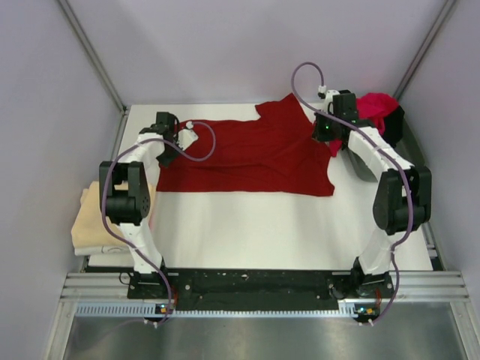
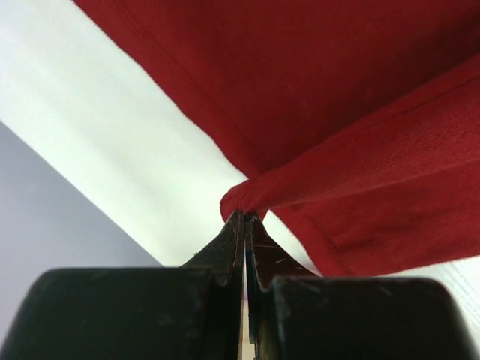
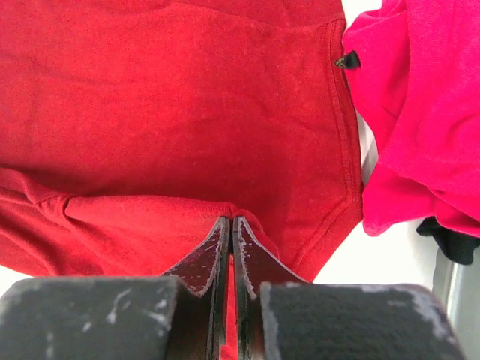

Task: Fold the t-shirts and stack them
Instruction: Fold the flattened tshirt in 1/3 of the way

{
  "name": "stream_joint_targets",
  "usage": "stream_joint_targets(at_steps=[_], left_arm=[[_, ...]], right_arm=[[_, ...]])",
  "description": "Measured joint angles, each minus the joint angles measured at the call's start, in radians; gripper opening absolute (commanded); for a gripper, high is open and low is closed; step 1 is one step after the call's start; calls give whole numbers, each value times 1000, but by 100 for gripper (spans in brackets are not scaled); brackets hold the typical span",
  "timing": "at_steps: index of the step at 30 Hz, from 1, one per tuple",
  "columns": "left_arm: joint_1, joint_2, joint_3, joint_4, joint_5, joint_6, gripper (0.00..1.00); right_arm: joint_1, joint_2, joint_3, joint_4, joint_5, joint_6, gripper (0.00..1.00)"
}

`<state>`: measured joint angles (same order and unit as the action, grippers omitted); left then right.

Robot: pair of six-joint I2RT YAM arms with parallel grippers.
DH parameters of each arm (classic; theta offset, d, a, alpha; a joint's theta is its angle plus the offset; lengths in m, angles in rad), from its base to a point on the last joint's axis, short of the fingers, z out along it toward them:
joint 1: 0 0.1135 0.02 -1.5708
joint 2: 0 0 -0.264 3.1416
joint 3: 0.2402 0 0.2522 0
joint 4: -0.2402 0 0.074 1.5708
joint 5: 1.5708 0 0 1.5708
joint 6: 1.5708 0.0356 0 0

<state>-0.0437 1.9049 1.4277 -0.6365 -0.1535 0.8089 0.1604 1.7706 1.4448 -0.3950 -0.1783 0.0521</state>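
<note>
The maroon t-shirt (image 1: 255, 154) lies spread between left gripper (image 1: 192, 138) and right gripper (image 1: 328, 138).

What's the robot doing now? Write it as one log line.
left gripper: shut on maroon shirt | right gripper: shut on maroon shirt | maroon shirt: spread out | beige shirt: left side

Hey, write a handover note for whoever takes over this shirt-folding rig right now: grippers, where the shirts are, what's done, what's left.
Left gripper: shut, pinching the left edge of the dark red shirt.
Right gripper: shut on the same shirt's right side.
Dark red shirt: spread across the middle of the table, not yet folded.
Beige shirt: looks folded, at the table's left edge.
Bright red shirt: crumpled at far right, with a bit of the black shirt showing under it.
Done: apparently only the beige.
Left: fold the dark red, bright red and black, then stack.
</note>
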Motion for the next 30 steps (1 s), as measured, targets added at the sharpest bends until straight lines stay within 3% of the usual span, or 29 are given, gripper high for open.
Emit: stream_joint_targets(at_steps=[12, 20, 24, 25, 28, 30], left_arm=[[1, 85, 29, -14, -4, -87, 0], [1, 90, 29, 74, -74, -130, 36], [2, 133, 87, 152, -144, -145, 40], [2, 151, 122, 158, -156, -152, 40], [3, 175, 196, 180, -161, -169, 42], [3, 151, 193, 185, -131, -175, 43]], right_arm=[[0, 104, 32, 3, -4, -9, 0], [0, 159, 92, 5, 2, -8, 0], [0, 206, 141, 6, 5, -3, 0], [0, 219, 152, 6, 6, 2, 5], [0, 245, 173, 2, 13, 12, 36], [0, 249, 175, -2, 26, 21, 50]])
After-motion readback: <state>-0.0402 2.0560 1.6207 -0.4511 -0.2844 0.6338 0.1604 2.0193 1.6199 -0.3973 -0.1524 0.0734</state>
